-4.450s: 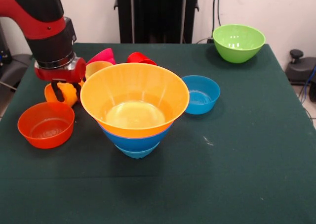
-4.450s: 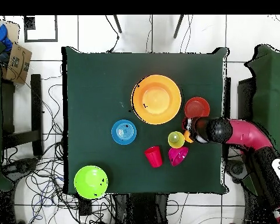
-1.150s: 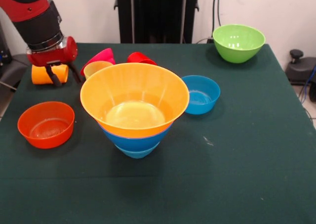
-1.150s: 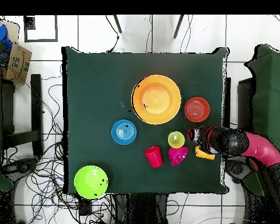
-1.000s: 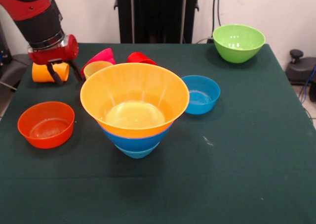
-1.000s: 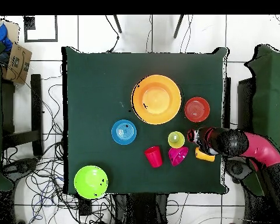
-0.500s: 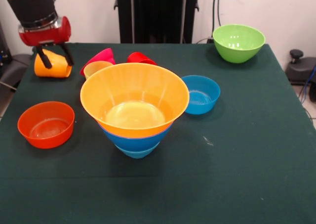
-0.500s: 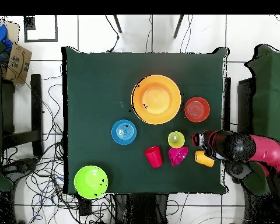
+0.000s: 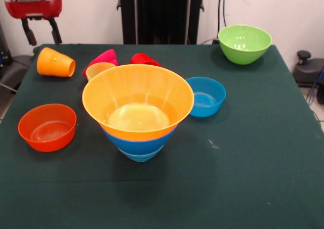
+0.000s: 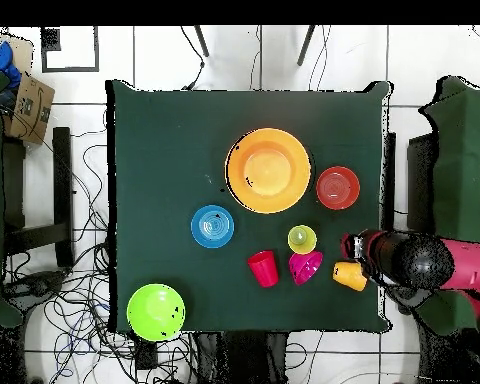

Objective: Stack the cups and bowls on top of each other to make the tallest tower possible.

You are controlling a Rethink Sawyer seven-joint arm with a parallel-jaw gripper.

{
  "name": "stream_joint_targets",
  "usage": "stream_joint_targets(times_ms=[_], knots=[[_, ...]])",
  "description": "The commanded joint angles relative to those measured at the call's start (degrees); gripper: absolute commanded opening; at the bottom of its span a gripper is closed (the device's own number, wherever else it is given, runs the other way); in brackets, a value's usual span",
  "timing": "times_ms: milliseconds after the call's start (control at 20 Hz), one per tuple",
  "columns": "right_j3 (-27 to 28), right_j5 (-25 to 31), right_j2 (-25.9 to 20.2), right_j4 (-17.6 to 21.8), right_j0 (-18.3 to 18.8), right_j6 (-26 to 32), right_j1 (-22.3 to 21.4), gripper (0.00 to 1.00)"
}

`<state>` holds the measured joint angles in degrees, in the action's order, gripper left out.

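The tower point(image 9: 137, 107) stands mid-table: a wide yellow-orange bowl point(image 10: 268, 169) nested on a large blue bowl point(image 9: 137, 142), with a small light-blue bowl point(image 9: 139, 156) lowest. My gripper point(image 9: 41, 34) is open and empty, raised at the far left corner above the orange-yellow cup point(image 9: 54, 62), which lies on its side; it also shows in the overhead view point(image 10: 349, 275) beside my gripper point(image 10: 356, 247). The yellow cup point(image 9: 98, 69), a tilted magenta bowl point(image 9: 104, 57) and the red cup point(image 9: 143, 59) sit behind the tower.
A shallow orange bowl point(image 9: 47, 127) sits at the left. A small blue bowl point(image 9: 205, 96) sits right of the tower. A lime green bowl point(image 9: 244, 43) stands at the far right corner. The table's edge runs close behind the orange-yellow cup.
My gripper let go of the orange-yellow cup, then rose and drew back toward the table's edge. The cup now lies on its side on the table.
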<state>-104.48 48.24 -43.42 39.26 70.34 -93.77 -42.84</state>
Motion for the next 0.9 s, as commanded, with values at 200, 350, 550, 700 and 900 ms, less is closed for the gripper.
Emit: stream_joint_targets(times_ms=[200,350,550,700,900], knots=[[-6.32,-0.36,4.13,0.95,-3.45,-0.18,-1.56,1.0],[-7.44,-2.52,5.41,2.11,-3.31,-1.55,-0.53,1.0],[-7.55,-5.04,7.02,4.02,-3.02,-2.22,1.68,1.0],[-7.56,-6.31,8.13,4.74,-3.08,-2.54,2.17,1.0],[-7.49,-7.26,9.59,4.97,-3.53,-2.4,2.14,1.0]])
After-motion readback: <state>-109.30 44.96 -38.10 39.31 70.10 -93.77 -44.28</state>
